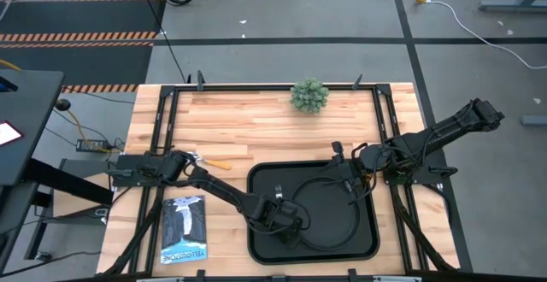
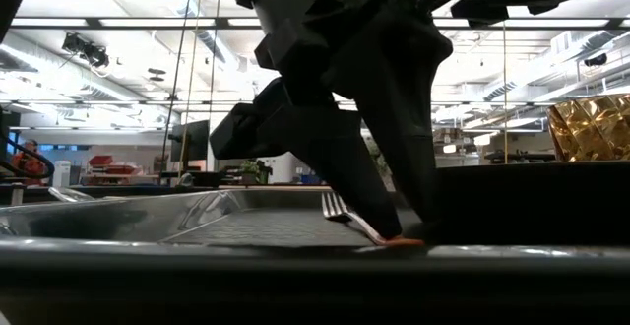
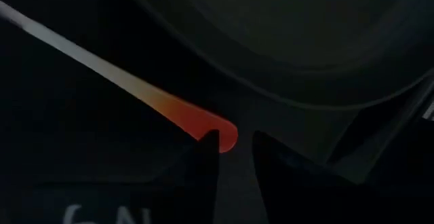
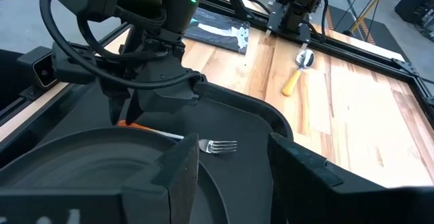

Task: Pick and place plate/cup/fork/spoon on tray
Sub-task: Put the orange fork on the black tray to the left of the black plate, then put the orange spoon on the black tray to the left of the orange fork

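Note:
The round black plate lies in the black tray, and shows in the right wrist view. The fork lies in the tray beside the plate, its tines raised a little and its orange handle end down. My left gripper points down at that handle end, fingers slightly apart. My right gripper is open over the plate's right rim. The spoon lies on the table left of the tray. The cup is out of view. My left gripper comes from above, and one fingertip stands right at the fork's orange handle end. The handle is not between the fingers, and I cannot tell whether the fingertip touches it. My right gripper: no finger touches the plate's rim.
A small green plant stands at the table's far edge. A printed booklet lies at the near left. Bare wood lies between the tray and the plant.

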{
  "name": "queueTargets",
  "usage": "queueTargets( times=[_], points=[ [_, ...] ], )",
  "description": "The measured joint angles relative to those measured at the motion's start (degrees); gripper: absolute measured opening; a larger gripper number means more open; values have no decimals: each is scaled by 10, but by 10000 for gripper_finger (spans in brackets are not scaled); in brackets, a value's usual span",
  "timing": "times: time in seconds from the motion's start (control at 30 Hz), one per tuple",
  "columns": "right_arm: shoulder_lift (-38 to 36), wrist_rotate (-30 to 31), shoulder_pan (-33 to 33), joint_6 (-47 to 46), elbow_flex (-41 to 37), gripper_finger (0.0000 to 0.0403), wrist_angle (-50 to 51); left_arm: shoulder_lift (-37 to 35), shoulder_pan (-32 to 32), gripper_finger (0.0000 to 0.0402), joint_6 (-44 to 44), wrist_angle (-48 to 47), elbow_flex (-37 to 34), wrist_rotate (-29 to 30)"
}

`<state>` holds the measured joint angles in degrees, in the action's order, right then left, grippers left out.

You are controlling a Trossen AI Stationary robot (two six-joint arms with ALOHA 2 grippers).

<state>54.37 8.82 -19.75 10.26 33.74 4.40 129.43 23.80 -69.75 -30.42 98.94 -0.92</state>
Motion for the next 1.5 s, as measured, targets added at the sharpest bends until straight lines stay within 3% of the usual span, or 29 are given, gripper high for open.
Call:
queueTargets(
  times=[0.2, 0.3, 0.53, 0.83, 1.13, 1.33, 1.5],
  points=[
    [0, 0, 0, 1, 0, 183, -6, -7, -6, 98, 31, -11, 13, -10],
    [0, 0, 0, 2, 0, 183, -6, -9, -8, 98, 45, -64, 41, -6],
    [0, 0, 0, 3, 0, 183, -7, -10, -3, 76, 53, -274, 97, 91],
    [0, 0, 0, 9, 0, 183, -7, -10, -2, 11, 74, -400, 102, 125],
    [0, 0, 0, 17, 0, 183, -12, -54, 0, 4, 59, -510, 101, 195],
    [0, 0, 0, 19, 0, 183, -13, -135, 0, 4, 1, -493, 10, 238],
    [0, 0, 0, 19, 0, 183, -13, -200, 0, 4, -71, -420, -100, 249]
  ],
)
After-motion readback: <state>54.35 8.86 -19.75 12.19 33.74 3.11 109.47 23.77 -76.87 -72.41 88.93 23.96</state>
